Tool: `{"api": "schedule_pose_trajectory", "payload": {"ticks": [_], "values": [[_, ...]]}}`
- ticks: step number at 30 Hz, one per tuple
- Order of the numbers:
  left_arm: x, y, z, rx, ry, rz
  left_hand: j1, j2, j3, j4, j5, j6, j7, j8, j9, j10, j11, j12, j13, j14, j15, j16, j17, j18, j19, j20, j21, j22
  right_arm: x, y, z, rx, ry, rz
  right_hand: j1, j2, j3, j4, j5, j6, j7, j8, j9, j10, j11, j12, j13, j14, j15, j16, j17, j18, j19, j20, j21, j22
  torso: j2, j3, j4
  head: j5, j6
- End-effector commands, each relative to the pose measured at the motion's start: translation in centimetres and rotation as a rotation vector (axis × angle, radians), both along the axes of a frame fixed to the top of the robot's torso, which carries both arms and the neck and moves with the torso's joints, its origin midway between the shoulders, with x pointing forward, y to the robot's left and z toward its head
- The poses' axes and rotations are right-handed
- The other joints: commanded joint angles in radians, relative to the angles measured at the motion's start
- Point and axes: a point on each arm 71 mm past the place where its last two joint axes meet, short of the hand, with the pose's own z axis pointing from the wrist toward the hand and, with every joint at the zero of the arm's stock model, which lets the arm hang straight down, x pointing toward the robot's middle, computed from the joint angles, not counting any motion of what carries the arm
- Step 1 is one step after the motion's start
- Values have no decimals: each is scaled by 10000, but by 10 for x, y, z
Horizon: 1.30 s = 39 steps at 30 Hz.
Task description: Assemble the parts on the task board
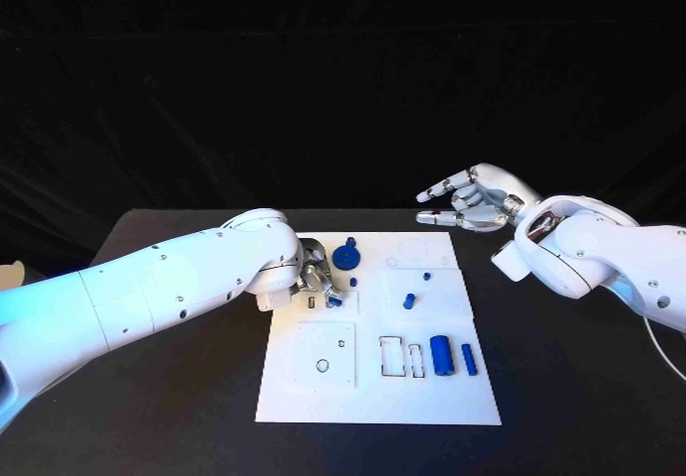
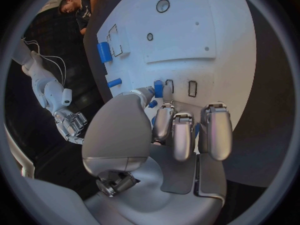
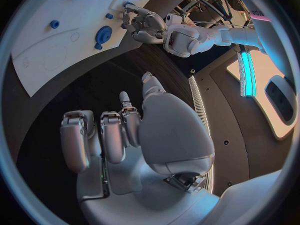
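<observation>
In the head view the white task board (image 1: 429, 387) lies lengthwise on the black worktop (image 1: 171, 397), its long axis running away from the robot; no writing or label can be read on it, only thin outlined shapes. The left hand (image 1: 314, 283) is held over the board's left part with its fingers curled down above small blue pieces, one little blue peg (image 1: 332, 297) just at its fingertips, though whether it is actually pinched cannot be told here. Just beyond that hand lies a round blue gear-like part (image 1: 345, 258). Near the board's near right lie two blue cylinders side by side, a thick one (image 1: 442, 355) and a thin one (image 1: 469, 359), both with their long axes pointing away from the robot. The right hand (image 1: 472, 198) hovers off the board beyond its far right corner, fingers loosely curled and apart, holding nothing. In the left wrist view the left hand's (image 2: 169, 135) fingers bend down over the board, a short blue peg (image 2: 159, 88) standing at the fingertips; the grip itself is hidden. In the right wrist view the right hand (image 3: 125, 135) hangs over the dark worktop, empty, its fingers apart, with the gear-like part (image 3: 103, 35) on the board beyond.
</observation>
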Motion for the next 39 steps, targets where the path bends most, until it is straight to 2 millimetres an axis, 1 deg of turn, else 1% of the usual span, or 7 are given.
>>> {"api": "schedule_pose_trajectory", "payload": {"ticks": [1,11,19,21,31,36,39], "values": [[-1,0,3,-540,-66,223,-163,-2,1641,-1554,-29,-21,10,43,52,34,62,2,13,1052,41,31,2632,-41,-35,35,-22,381,0,1,-1,-111,59,136,8,135,-72,-32,54,59,-12,25,-2,192,-71,-44,1596,841,-47,-60,1775,175,523,-40,-35,1658,-4,2,8,-17,-32],[-4,9,7,-964,-808,867,-338,-67,1937,-1753,-31,25,-5,95,150,168,44,168,199,1052,29,31,2632,-76,56,25,68,553,0,0,-2,-121,76,122,-10,135,-99,-34,13,61,-13,24,-2,192,-71,-46,1593,842,-48,-60,1777,175,522,-41,-37,1655,-3,6,32,3,-31],[-8,13,3,-817,-1339,1014,-428,-99,2082,-1835,-37,38,-10,124,199,208,38,216,253,1052,23,31,2632,-95,103,18,115,639,0,-2,-3,-141,103,40,-10,135,-99,-34,13,61,-13,24,-2,192,-71,-46,1593,842,-48,-60,1777,175,522,-41,-37,1655,-15,4,69,45,-86],[-8,14,1,-735,-1427,1012,-428,-99,2082,-1835,-37,38,-10,124,199,208,38,216,253,1052,23,31,2632,-95,103,18,115,639,0,-2,-3,-144,106,31,-10,135,-99,-34,13,61,-13,24,-2,192,-71,-46,1593,842,-48,-60,1777,175,522,-41,-37,1655,-8,14,67,67,-88],[-12,13,-7,-304,-1193,593,-477,-125,2159,-1887,-44,43,-15,140,229,224,34,232,269,1052,20,31,2632,-108,135,15,147,699,-1,0,-5,-110,203,54,-21,142,-116,-35,-16,64,-13,23,-3,190,-71,-51,1589,840,-48,-67,1767,178,517,-42,-45,1643,-2,24,43,79,-104],[-14,13,-9,-12,-1005,280,-490,-140,2192,-1919,-45,43,-16,145,241,166,32,134,153,1052,21,31,2632,-101,121,13,132,670,-1,0,-5,-94,231,56,-21,142,-116,-35,-16,64,-13,23,-3,190,-71,-51,1589,840,-48,-67,1767,178,517,-42,-45,1643,1,15,52,-7,-120],[-14,13,-10,141,-973,150,-492,-141,2199,-1924,-46,44,-16,146,243,160,32,124,141,1052,21,31,2632,-99,116,13,126,660,-1,1,-5,-64,257,72,-21,142,-116,-35,-16,64,-13,23,-3,190,-71,-51,1589,840,-48,-67,1767,178,517,-42,-45,1643,4,13,58,10,-110]]}}
